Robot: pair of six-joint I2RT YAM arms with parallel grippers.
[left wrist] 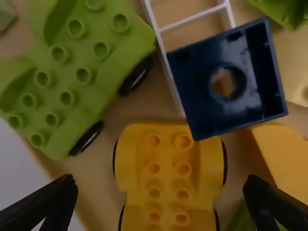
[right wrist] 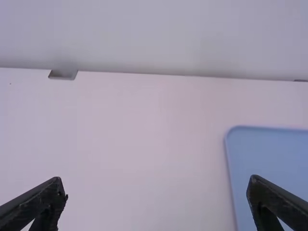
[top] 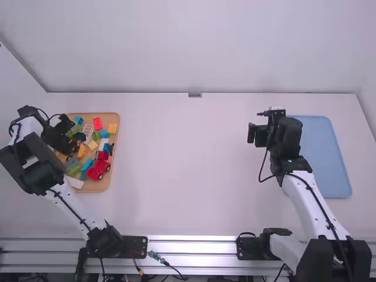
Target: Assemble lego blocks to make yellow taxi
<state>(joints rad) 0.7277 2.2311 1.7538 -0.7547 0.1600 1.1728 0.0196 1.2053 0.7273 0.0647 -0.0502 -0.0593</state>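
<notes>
At the far left of the bench (top: 188, 176), the left tool (top: 69, 144) is hovering over a tan tray (top: 116, 147), its fingers standing wide apart. The yellow wheeled Lego base (left wrist: 168, 178) is lying studs up in that tray, sitting between the spread fingertips in the left wrist view, with gaps showing on both sides. A green wheeled base (left wrist: 77, 82) is lying near it, also studs up, and a navy square block with a round hole (left wrist: 192, 77) is overlapping the yellow base's corner in the same view. Beside the navy block, a white lattice piece (left wrist: 192, 19) is stretching away, and a plain yellow block (left wrist: 288, 163) is resting just beside the yellow base. Further right in the tray, a red wheeled piece (top: 98, 170) is resting near the rim. Well to the right, the right tool (top: 257, 134) is hanging above the bench, empty and wide, while a light-blue tray (top: 329, 158) is lying at the far right.
</notes>
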